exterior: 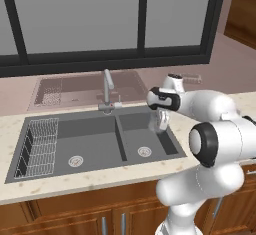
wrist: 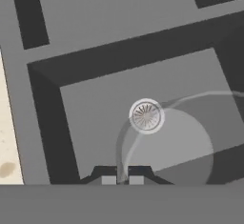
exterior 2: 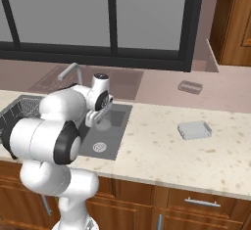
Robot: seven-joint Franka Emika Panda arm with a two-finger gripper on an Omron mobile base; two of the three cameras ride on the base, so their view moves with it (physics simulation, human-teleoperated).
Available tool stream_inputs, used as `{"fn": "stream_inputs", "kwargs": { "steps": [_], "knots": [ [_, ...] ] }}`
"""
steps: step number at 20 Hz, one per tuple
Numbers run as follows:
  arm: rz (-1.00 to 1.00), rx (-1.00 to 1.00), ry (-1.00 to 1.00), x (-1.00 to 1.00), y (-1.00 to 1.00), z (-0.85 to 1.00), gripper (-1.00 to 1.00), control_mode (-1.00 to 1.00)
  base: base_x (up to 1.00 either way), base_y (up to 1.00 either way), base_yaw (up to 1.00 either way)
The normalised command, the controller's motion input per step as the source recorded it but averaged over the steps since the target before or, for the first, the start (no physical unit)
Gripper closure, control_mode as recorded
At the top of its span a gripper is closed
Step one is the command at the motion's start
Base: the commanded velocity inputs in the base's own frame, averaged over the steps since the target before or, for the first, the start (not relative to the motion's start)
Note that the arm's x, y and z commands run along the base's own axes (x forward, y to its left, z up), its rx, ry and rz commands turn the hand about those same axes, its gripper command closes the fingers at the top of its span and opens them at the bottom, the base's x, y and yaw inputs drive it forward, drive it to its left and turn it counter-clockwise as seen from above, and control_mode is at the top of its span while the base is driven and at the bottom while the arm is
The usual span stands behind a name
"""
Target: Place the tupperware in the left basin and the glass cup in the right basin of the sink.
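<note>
Gripper: fingers pinched on the cup rim, held above the right basin.
Tupperware: lying on the counter, well right of the sink.

Flat, even rendered light with no visible source and no glare. Shadows are faint: the sink walls read a little darker than the basin floors. The bench is evenly lit. Edges look slightly soft and coarse; no edge distortion.
</note>
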Motion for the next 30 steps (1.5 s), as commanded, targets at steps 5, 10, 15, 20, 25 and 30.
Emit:
{"fn": "stream_inputs", "kwargs": {
  "steps": [5, 10, 15, 20, 25, 30],
  "knots": [
    [0.17, -0.01, 0.0, 0.3, 0.36, 0.0, 1.0, -1.0, 0.0, 0.0, 0.0],
    [0.14, 0.0, 0.0, 0.39, 0.12, -0.08, 1.0, -1.0, 0.0, 0.0, 0.0],
    [0.11, 0.0, -0.02, 0.34, 0.0, -0.18, 1.0, -1.0, 0.0, 0.0, 0.0],
    [0.1, -0.03, -0.03, 0.27, 0.0, -0.28, 1.0, -1.0, 0.0, 0.0, 0.0],
    [0.09, -0.06, -0.02, 0.22, 0.0, -0.34, 1.0, -1.0, 0.0, 0.0, 0.0],
    [0.08, -0.08, -0.02, 0.1, 0.0, -0.37, 1.0, -1.0, 0.0, 0.0, 0.0]
  ]
}}
